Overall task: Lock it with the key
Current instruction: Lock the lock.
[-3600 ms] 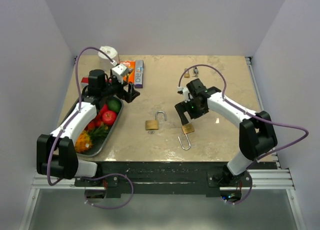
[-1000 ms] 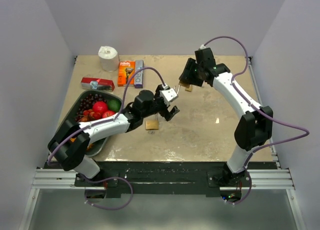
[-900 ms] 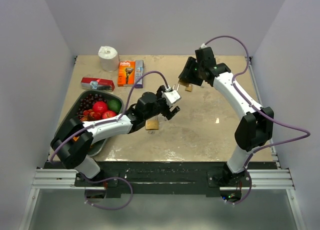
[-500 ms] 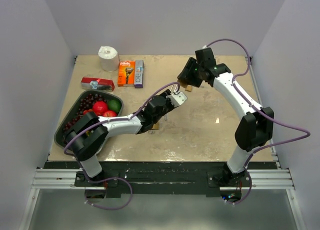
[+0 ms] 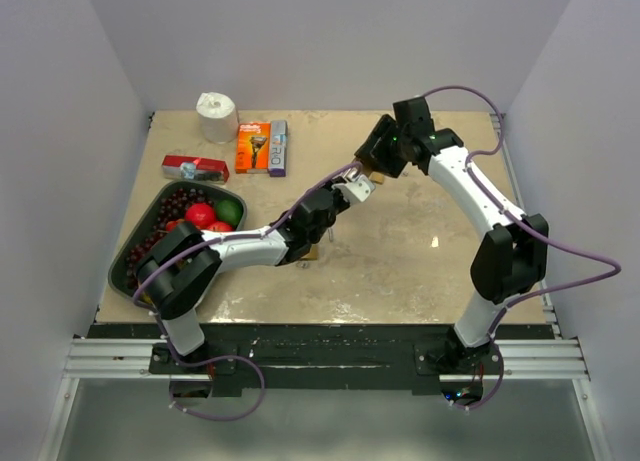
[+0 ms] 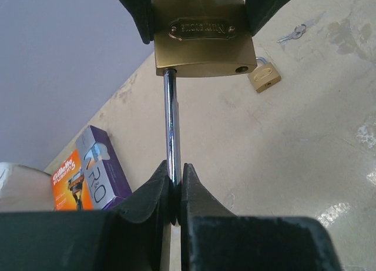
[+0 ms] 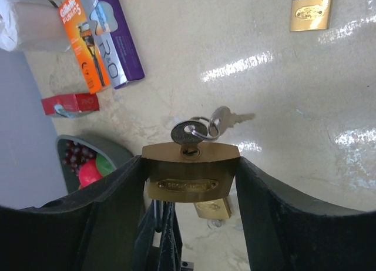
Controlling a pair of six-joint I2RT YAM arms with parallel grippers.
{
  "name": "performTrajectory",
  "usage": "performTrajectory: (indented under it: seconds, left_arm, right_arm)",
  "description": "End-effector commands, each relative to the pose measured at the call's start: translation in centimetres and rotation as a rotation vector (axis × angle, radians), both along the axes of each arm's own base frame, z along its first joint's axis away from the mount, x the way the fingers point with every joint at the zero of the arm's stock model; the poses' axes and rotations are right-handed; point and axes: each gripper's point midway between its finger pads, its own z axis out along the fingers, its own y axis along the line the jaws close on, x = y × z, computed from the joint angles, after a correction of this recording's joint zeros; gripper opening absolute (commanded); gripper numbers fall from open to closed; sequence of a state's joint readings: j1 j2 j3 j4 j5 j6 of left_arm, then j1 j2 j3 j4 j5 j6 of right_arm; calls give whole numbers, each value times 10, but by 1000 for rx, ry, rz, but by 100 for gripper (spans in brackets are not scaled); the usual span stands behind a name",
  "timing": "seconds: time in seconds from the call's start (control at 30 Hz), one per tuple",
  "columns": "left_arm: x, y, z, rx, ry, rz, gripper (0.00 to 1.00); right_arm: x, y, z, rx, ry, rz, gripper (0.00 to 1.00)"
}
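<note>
A brass padlock (image 7: 191, 171) hangs in the air between the fingers of my right gripper (image 7: 189, 165), which press on its two sides. A key (image 7: 189, 131) sits in its keyhole, with a ring and a second key hanging from it. The steel shackle (image 6: 171, 124) is pulled out of the padlock body (image 6: 202, 39), and my left gripper (image 6: 175, 188) is shut on that shackle. In the top view the two grippers meet over the table's middle back, left gripper (image 5: 352, 186) just below right gripper (image 5: 372, 166).
A small shut padlock (image 6: 264, 76) and loose keys (image 6: 292, 33) lie on the table behind. Another brass padlock (image 5: 305, 251) lies under the left arm. Razor boxes (image 5: 262, 146), a paper roll (image 5: 216, 114), a red box (image 5: 195, 167) and a fruit tray (image 5: 125, 261) stand at the left.
My left arm has stretched right towards the held padlock, and its open jaws have shut on the shackle. The right arm has lifted the padlock and moved it back.
</note>
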State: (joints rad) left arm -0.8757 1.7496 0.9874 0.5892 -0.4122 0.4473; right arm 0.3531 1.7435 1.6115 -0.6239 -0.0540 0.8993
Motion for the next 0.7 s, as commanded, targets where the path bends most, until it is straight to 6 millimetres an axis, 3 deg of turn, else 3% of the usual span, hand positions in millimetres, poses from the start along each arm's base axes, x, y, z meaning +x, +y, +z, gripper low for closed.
performTrajectory:
  seconds: [0.0,0.07,0.1,0.37,0.43,0.47,0.5,0.57,0.63,0.67]
  left_arm:
    - [0,-14,35,-73,-62,-56,0]
    - [-5,-15,44,-104,-65,-87,0]
    - [-7,-13,48,-114,-62,-97,0]
    - [-20,-10,71,-250,74,-292,0]
    - [-32,-14,74,-278,144,-395,0]
    - [-31,-13,82,-295,157,-416,0]
    - [-28,-3,79,-299,200,-423,0]
    - [-38,-7,90,-323,253,-533,0]
    - [-45,-1,90,-316,316,-613,0]
    - [-46,-1,100,-313,316,-646,0]
  right_arm:
    - [0,15,57,64,-162,81,75]
    - [7,13,71,45,-220,82,87]
    - [11,9,79,37,-245,72,98]
    - [35,-27,140,-73,-523,138,99]
    - [29,-38,152,-79,-636,263,99]
    - [30,-39,170,-52,-741,315,99]
    - [16,-44,171,25,-768,429,99]
    - [9,-49,190,143,-838,491,99]
    - [-2,-48,188,225,-814,608,99]
    - [-5,-45,184,243,-799,660,99]
